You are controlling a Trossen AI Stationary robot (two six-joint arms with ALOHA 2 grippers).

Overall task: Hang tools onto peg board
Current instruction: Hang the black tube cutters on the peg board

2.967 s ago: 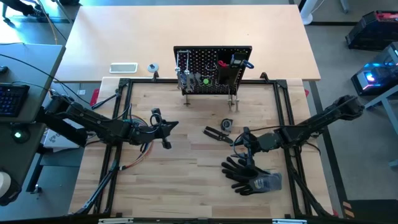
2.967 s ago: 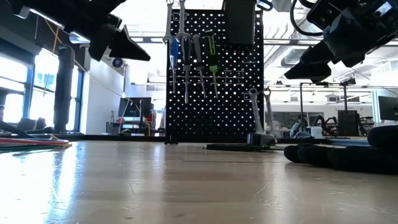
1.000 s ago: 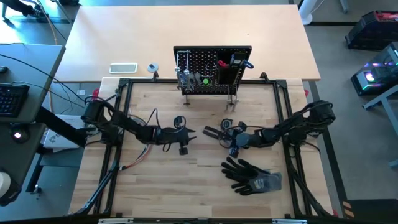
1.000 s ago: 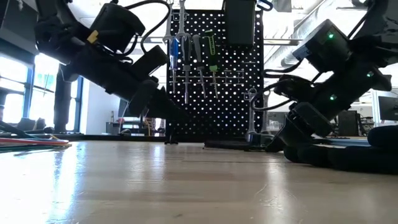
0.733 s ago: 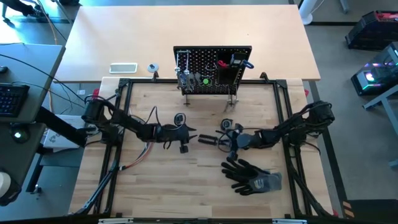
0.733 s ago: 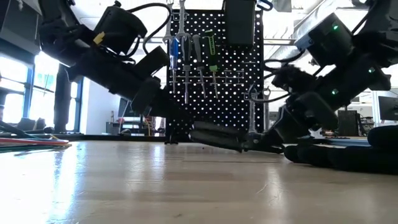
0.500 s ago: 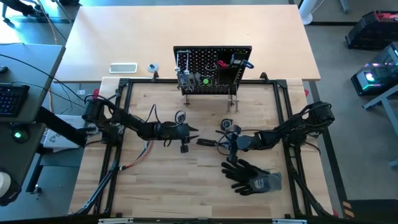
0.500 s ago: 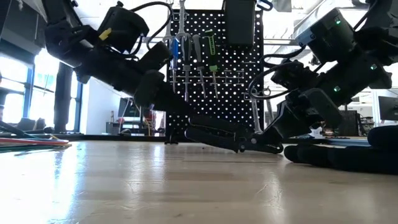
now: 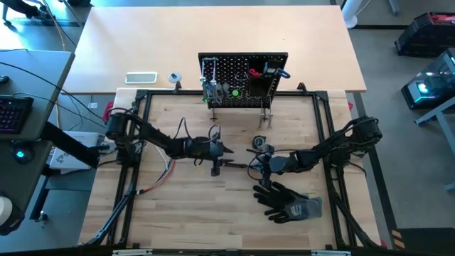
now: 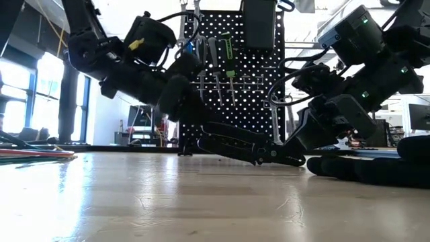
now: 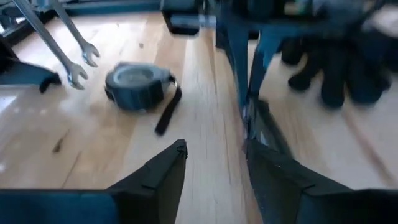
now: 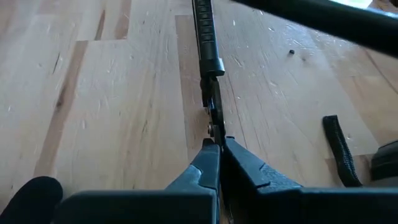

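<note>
- Jaws of the right gripper [image 12: 216,148] are clamped shut on one end of the black pliers [image 9: 237,164], which lie out toward the left arm near the middle of the bench [image 9: 185,213].
- Jaws of the left gripper [image 11: 214,155] stand apart, with the pliers' free end beside one finger, not between them; I cannot tell whether they touch it.
- Step in hand, as I judge it: a handover of the pliers between the arms, ahead of hanging them.
- The peg board [image 9: 243,80] stands upright at the bench's far edge, with several tools [image 10: 209,60] already on it.
- A tape measure [image 11: 137,85] and black gloves [image 9: 284,201] lie just beside the right arm.
- Next move calls for the left jaws to close squarely on the handles before the right lets go.
</note>
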